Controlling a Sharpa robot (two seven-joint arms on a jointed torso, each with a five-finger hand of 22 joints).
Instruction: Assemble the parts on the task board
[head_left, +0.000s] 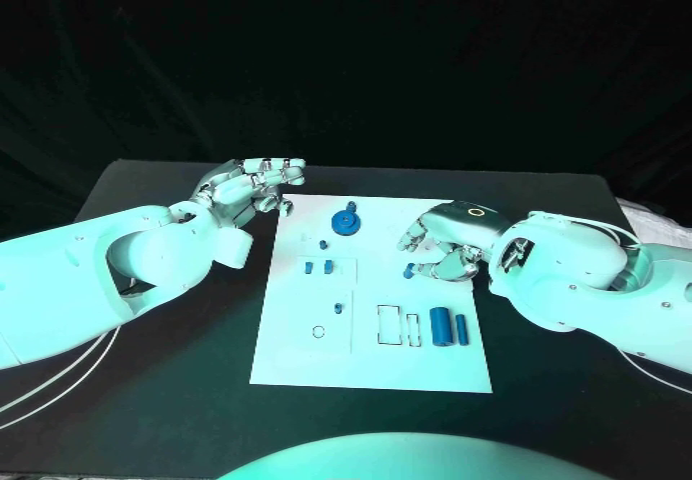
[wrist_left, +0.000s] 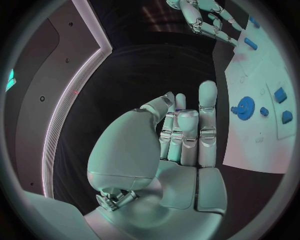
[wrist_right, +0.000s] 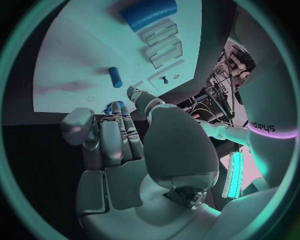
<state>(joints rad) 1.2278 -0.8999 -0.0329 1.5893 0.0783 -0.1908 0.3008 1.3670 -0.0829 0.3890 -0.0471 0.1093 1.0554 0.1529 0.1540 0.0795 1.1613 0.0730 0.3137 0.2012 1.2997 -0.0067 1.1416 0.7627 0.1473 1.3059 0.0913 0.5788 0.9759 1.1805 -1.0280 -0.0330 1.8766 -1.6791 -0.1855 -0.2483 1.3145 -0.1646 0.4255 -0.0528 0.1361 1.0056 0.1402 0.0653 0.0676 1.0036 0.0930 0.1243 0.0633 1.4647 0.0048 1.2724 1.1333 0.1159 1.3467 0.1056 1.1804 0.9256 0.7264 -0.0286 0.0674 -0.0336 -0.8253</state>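
Right hand over task board, fingers part open near a small blue part, not pinching it; left hand empty, fingers narrow, off board's far-left corner, farther away.

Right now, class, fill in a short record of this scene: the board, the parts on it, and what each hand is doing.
Board: white rectangular task board on the black table
Gear: round blue toothed gear near the board's far edge
Cylinders: two blue cylinders lying side by side near the right edge
Left hand: off the board's far-left corner, fingers curled, holding nothing
Right hand: over the board's right side, fingers at a small blue piece; not gripping it
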